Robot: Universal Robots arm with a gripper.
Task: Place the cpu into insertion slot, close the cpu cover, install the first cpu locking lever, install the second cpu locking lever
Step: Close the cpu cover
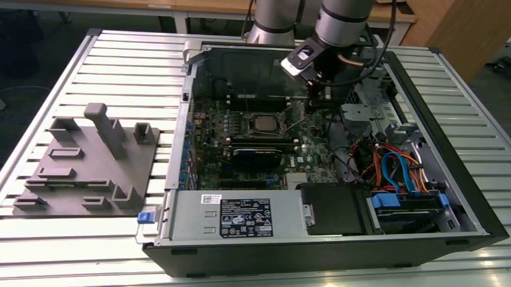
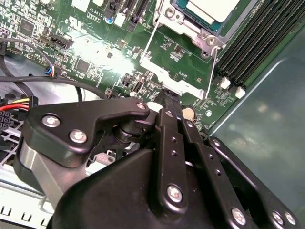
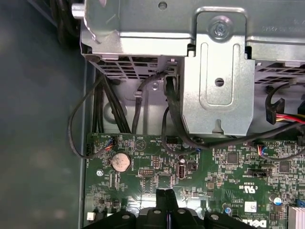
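- My gripper (image 2: 167,97) is clenched, its 2 fingers pressed together on nothing, tip just above the green board (image 2: 178,53).
- The cpu (image 2: 212,7) seems seated in the insertion slot.

Power supply label (image 1: 245,218): print too small to read.

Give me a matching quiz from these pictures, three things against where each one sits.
Things:
1 cpu
2 coin battery
3 grey fixture plate

Places:
A on the table, outside the computer case
B in the insertion slot
C on the green board, near its edge

Pairs: 1-B; 2-C; 3-A
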